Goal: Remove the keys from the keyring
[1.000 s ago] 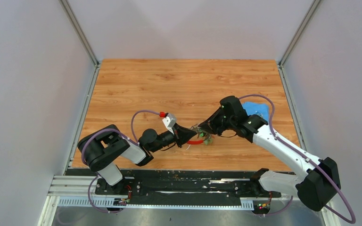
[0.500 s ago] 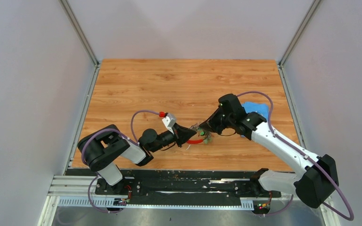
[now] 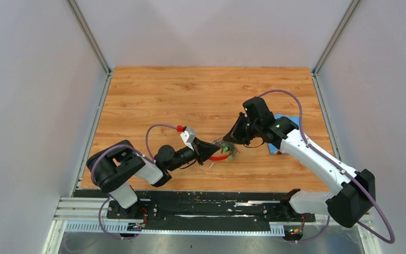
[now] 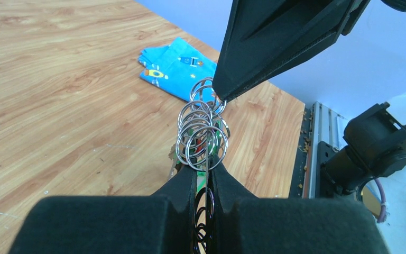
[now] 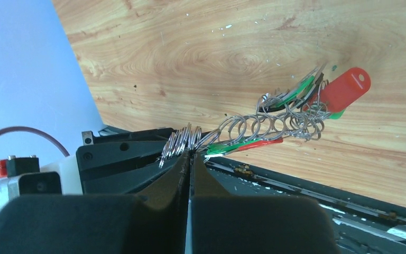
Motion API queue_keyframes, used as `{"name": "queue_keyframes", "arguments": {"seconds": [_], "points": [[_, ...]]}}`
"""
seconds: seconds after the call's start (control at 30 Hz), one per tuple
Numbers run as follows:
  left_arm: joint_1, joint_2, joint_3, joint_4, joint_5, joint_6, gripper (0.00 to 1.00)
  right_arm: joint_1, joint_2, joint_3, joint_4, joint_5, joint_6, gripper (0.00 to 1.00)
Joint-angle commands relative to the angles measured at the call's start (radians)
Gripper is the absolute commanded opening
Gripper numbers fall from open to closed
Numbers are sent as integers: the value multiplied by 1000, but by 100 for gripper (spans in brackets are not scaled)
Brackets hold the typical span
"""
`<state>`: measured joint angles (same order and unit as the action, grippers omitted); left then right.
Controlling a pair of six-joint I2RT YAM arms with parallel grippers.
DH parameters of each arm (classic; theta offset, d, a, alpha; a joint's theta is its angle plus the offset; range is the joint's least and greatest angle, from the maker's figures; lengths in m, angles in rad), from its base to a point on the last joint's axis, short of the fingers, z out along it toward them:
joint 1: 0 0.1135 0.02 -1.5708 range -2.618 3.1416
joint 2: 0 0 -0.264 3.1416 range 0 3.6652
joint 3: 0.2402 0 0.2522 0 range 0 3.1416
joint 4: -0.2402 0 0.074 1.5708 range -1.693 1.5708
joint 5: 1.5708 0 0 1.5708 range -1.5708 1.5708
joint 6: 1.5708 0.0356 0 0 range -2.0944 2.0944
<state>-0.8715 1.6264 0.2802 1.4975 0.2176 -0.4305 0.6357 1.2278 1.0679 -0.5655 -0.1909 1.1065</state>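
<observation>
tons of open counter beyond the cloth, keyring held up just left of the cloth, left hand and right hand both pinched tight on it, silver loops chained together, green and red keys dangling

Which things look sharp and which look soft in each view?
Left wrist: keyring sharp and glinting; left gripper a soft dark mass close to the lens. Right wrist: keys crisp, right gripper soft. Top external: evenly lit, keys too small to make out.
</observation>
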Motion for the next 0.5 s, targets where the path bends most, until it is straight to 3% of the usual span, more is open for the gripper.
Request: {"name": "queue_keyframes", "arguments": {"seconds": [0.0,0.47], "points": [[19,-19,-16,41,44,-10,0,3,-10,48,-27,-16,-148,1],[58,-35,13,31,270,-48,0,-8,54,163,-152,-172,-561,1]]}}
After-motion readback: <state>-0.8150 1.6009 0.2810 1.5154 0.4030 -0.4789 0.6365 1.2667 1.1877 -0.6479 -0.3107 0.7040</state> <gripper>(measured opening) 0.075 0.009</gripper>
